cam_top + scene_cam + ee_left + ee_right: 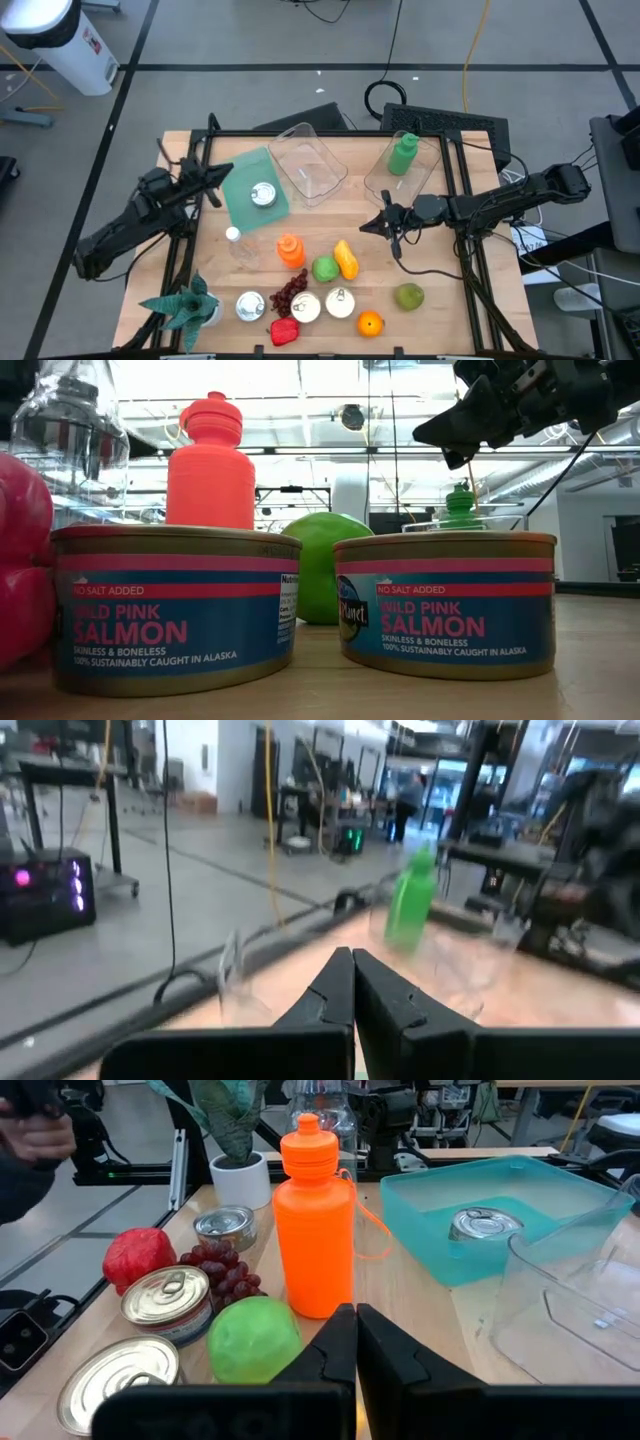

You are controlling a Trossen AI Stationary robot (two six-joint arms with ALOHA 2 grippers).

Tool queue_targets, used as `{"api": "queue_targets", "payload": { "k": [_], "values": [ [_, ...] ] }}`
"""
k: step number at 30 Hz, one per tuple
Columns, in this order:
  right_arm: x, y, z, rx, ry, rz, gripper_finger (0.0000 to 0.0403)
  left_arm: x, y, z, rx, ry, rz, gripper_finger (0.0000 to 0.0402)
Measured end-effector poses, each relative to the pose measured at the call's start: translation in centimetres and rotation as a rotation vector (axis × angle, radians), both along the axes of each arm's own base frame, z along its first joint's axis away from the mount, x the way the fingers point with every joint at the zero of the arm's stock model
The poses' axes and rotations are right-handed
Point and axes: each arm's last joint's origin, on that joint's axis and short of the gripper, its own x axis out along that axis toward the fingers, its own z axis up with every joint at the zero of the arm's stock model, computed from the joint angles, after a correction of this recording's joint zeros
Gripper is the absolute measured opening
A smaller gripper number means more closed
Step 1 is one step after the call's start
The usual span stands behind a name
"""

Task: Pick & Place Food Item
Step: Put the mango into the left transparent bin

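Observation:
Food lies on the near half of the wooden table (pixel 440 250): a green apple (pixel 325 268), a yellow fruit (pixel 346 258), dark grapes (pixel 290 290), a red fruit (pixel 284 330), an orange (pixel 370 323), a green pear (pixel 408 296) and salmon cans (pixel 306 307). An orange bottle (pixel 290 250) stands upright among them. My left gripper (pixel 222 172) is shut and empty, level above the table's left side by the teal bin (pixel 245 205). My right gripper (pixel 365 227) is shut and empty, above the table right of the apple (pixel 252 1338), pointing at the orange bottle (pixel 315 1220).
The teal bin holds one can (pixel 263 195). A clear bin (pixel 310 165) stands at the far middle, and another at the far right holds a green bottle (pixel 403 155). A clear bottle (pixel 238 245) and a potted plant (pixel 185 305) stand at the near left.

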Motion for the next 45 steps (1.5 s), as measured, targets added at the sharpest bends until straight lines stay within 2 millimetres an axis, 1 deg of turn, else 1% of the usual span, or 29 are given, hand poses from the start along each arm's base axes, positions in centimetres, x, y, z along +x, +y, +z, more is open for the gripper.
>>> {"api": "queue_targets", "payload": {
  "k": [4, 7, 10, 12, 15, 17, 20, 24, 27, 30, 34, 37, 42, 45],
  "values": [
    [0.0, 0.0, 0.0, -0.001, -0.001, 0.000, 0.0000, 0.3, 0.2, -0.7, 0.008, 0.001, 0.005, 0.0001],
    [0.0, 0.0, 0.0, 0.003, 0.000, -0.002, 0.0000, 0.5, 0.4, -2.1, -0.024, 0.047, 0.015, 0.0000],
    [0.0, 0.0, 0.0, 0.037, 0.008, -0.009, 0.0000, 0.5, 0.6, -2.5, -0.020, 0.053, 0.060, 0.0000],
    [0.0, 0.0, -0.1, 0.056, 0.013, -0.017, 0.0000, 0.7, 0.7, -3.2, -0.032, 0.078, 0.072, 0.0000],
    [0.0, -0.1, -0.1, 0.093, 0.023, -0.076, 0.0000, 0.7, 0.7, -3.6, -0.031, 0.081, 0.073, 0.0000],
    [-0.1, -0.3, -0.5, 0.153, 0.079, -0.146, 0.0000, 0.8, 0.7, -3.6, -0.032, 0.080, 0.046, 0.0001],
    [-0.2, -0.4, -0.8, 0.181, 0.228, -0.257, 0.0000, 0.8, 0.6, -3.5, -0.026, 0.070, 0.022, 0.0007],
    [0.6, 0.9, -0.5, 0.219, 0.347, -0.260, 0.0000, 0.8, 0.6, -3.5, -0.028, 0.073, 0.023, 0.0013],
    [1.6, 2.2, 0.3, 0.206, 0.344, -0.263, 0.0000, 0.8, 0.6, -3.5, -0.023, 0.071, 0.023, 0.0014],
    [2.2, 3.6, 0.2, 0.176, 0.345, -0.200, 0.0000, 0.8, 0.6, -3.5, -0.022, 0.069, 0.024, 0.0014],
    [2.9, 5.8, -0.6, 0.191, 0.334, -0.064, 0.0000, 0.8, 0.6, -3.5, -0.021, 0.068, 0.024, 0.0014],
    [3.5, 7.1, -1.7, 0.196, 0.334, -0.013, 0.0000, 0.8, 0.6, -3.5, -0.020, 0.066, 0.024, 0.0014],
    [4.8, 7.9, -4.0, 0.219, 0.358, 0.001, 0.0000, 0.8, 0.6, -3.4, -0.020, 0.066, 0.025, 0.0014],
    [5.4, 8.1, -4.6, 0.249, 0.336, -0.005, 0.0000, 0.8, 0.6, -3.5, -0.020, 0.066, 0.024, 0.0015]
  ]
}}
